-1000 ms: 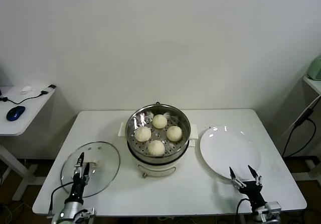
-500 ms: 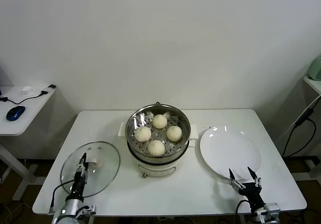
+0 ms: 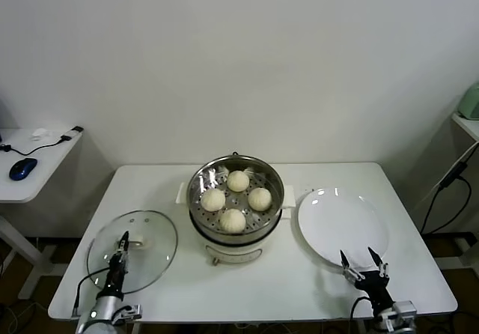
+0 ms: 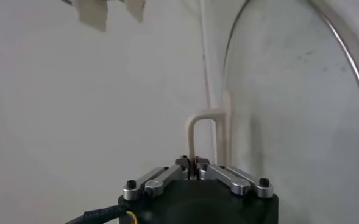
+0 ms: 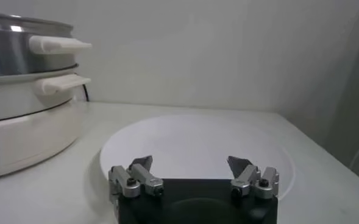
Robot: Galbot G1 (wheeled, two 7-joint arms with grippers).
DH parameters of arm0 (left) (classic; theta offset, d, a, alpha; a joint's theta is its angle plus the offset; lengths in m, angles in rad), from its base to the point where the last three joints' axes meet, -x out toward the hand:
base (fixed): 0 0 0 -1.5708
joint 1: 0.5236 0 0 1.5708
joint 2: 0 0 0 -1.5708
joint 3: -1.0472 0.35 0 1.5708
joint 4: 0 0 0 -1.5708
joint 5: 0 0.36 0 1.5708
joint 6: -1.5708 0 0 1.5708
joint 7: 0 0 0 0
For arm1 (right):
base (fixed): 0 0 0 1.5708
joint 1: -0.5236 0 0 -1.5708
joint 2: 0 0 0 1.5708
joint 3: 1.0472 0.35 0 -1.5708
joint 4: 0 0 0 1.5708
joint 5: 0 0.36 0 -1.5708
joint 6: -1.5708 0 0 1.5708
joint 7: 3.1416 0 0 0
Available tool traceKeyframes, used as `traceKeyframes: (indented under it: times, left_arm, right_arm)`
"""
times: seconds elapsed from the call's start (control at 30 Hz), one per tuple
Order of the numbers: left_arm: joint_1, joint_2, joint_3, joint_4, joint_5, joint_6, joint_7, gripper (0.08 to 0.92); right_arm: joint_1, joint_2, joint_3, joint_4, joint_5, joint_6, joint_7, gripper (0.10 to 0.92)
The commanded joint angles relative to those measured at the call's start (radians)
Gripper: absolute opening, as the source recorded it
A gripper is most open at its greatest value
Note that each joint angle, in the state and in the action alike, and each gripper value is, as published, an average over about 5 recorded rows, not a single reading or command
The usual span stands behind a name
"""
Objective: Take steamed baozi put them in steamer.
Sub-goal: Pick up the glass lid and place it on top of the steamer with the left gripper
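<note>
The left gripper (image 3: 120,253) has drawn its fingers together since a moment ago, and the glass lid (image 3: 133,250) has slid a little toward the table's left edge. Its jaws are now pinched tight, and in the left wrist view they close on the lid's white handle (image 4: 205,131), which stands straight up from between the fingertips. The four steamed baozi (image 3: 236,200) sit well away from either set of fingers — all of them on the perforated tray inside the steamer (image 3: 236,207), at the middle of the white table (image 3: 314,289). The right gripper (image 3: 362,264) hovers at the near edge of the table, its fingers spread wide and holding nothing, just at the near rim of the white plate (image 3: 343,225), which lies beside the steamer on the right.
</note>
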Motion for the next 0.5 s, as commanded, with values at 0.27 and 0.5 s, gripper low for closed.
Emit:
traceKeyframes:
  times: [0.27, 0.5]
  left_arm:
    - [0.078, 0.198, -0.074, -0.697, -0.409, 0.332, 0.533, 0.142]
    - [-0.036, 0.205, 0.085, -0.834, -0.342, 0.506, 0.618, 0.142]
  right_arm:
    - [0.012, 0.007, 0.010, 0.053, -0.063, -0.092, 0.035, 0.823]
    - [0.021, 0.014, 0.017, 0.054, -0.100, -0.102, 0.048, 0.823]
